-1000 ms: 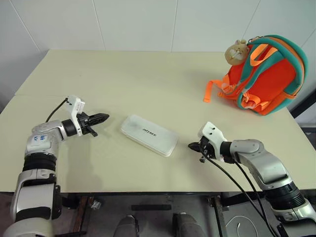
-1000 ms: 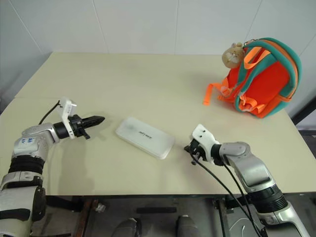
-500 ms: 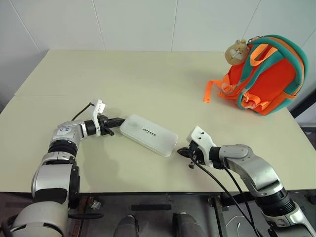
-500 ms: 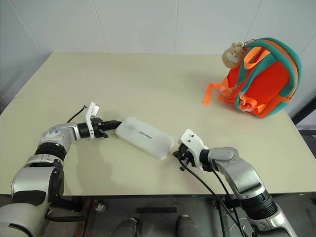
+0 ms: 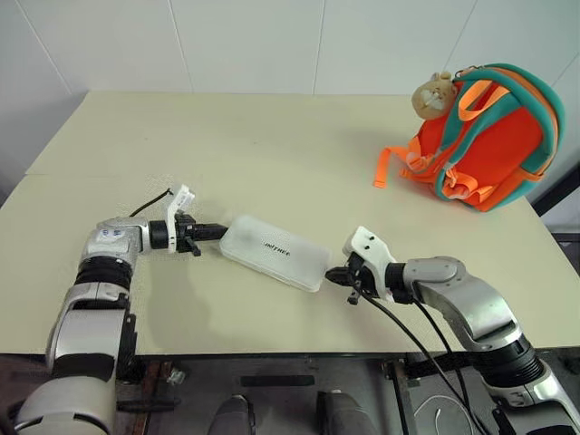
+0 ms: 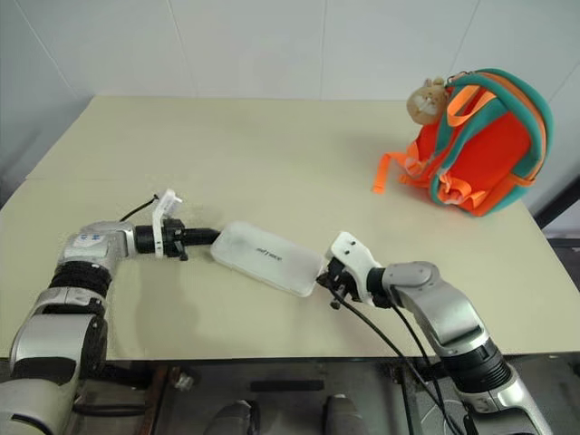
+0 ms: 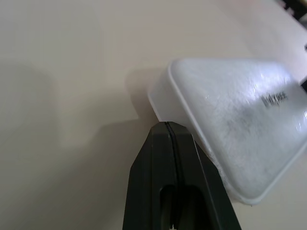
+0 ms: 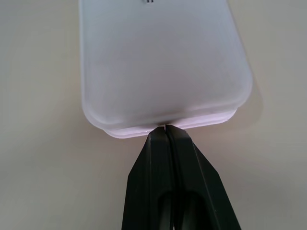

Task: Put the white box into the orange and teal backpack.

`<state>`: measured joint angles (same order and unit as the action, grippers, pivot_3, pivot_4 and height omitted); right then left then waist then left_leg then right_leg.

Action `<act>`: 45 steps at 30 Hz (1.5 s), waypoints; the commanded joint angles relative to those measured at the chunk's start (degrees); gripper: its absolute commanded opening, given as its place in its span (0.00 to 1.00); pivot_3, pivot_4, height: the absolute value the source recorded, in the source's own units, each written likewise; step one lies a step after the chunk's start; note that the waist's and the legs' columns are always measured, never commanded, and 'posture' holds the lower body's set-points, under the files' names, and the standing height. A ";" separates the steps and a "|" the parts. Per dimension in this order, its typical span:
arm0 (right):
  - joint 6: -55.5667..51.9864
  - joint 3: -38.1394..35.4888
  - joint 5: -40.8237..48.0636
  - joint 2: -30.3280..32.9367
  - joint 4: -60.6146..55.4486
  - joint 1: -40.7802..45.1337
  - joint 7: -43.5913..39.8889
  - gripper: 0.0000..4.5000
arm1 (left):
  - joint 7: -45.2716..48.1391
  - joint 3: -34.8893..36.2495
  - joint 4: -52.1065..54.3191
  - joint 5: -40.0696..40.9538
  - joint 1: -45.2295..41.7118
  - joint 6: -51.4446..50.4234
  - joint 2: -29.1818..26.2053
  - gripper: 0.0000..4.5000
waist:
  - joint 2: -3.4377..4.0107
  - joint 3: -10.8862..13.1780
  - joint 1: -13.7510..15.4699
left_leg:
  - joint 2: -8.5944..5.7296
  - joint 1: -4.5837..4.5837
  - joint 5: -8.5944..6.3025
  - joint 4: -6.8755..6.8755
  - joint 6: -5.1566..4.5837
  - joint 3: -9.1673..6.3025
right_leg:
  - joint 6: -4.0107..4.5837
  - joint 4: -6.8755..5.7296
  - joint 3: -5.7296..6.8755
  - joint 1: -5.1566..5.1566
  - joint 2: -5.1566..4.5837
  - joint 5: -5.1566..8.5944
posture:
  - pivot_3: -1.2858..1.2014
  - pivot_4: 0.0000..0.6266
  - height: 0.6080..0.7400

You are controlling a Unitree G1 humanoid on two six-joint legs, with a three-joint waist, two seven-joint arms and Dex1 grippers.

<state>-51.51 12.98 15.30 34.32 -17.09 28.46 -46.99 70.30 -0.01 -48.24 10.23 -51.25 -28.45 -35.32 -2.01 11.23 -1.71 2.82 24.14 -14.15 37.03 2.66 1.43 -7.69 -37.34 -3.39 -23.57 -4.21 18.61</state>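
1. Both arms have closed in on the white box (image 5: 275, 253) since a second ago: the left gripper (image 5: 221, 233) has come from well apart to the box's left end, and the right gripper (image 5: 332, 275) has come in to its right end.
2. Small dark lettering is printed on the box's lid; it is too small to read with certainty.
3. Lying flat and slantwise near the front of the cream table (image 5: 272, 154), the box has a closed black tip at each short end.
4. In the left wrist view the fingers (image 7: 158, 163) are pressed together, their tip at the box's corner.
5. In the right wrist view the fingers (image 8: 158, 163) are likewise pressed together, touching the middle of the box's short edge.
6. Each forearm reaches low over the table, grippers pointing inward toward each other.
7. At the far right corner stands the orange and teal backpack (image 5: 489, 145), upright, well apart from the box, with a tan plush hamster (image 5: 433, 93) at its top.
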 commanded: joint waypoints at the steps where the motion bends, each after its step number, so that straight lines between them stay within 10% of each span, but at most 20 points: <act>1: 2.41 -0.62 2.74 -0.30 -1.55 2.61 -2.98 0.01 | 3.99 -2.85 11.34 2.01 3.22 -6.05 0.62 0.00 | 0.00 0.00 0.10 | 0.01 0.00 0.00 0.01 0.00 -0.01 | 0.00 0.00 0.00 0.00 0.01 0.00 | 0.52 0.24 1.00; 17: 4.20 0.58 2.31 5.00 1.65 4.22 -10.88 0.01 | 2.49 -4.30 35.94 5.18 13.99 -20.91 -3.32 0.00 | 0.00 0.00 0.07 | 0.00 -0.02 0.00 0.07 0.00 -0.03 | 0.02 0.00 -0.03 0.04 0.00 0.01 | 0.52 0.24 1.00; 45: 5.47 1.41 1.04 6.35 1.87 1.78 -12.15 0.01 | -1.93 -2.98 46.23 9.38 19.77 -27.96 -5.00 0.00 | 0.00 0.00 0.12 | 0.00 -0.02 0.00 0.08 0.00 -0.04 | 0.04 0.01 -0.04 0.05 0.00 0.02 | 0.52 0.24 1.00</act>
<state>-47.53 13.55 14.03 41.62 -11.57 30.33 -57.23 67.50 -1.30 -5.64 16.05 -32.09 -55.92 -41.45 -2.01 11.23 -1.59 2.82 24.12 -14.15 37.10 2.66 1.39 -7.66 -37.33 -3.43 -23.53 -4.22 18.63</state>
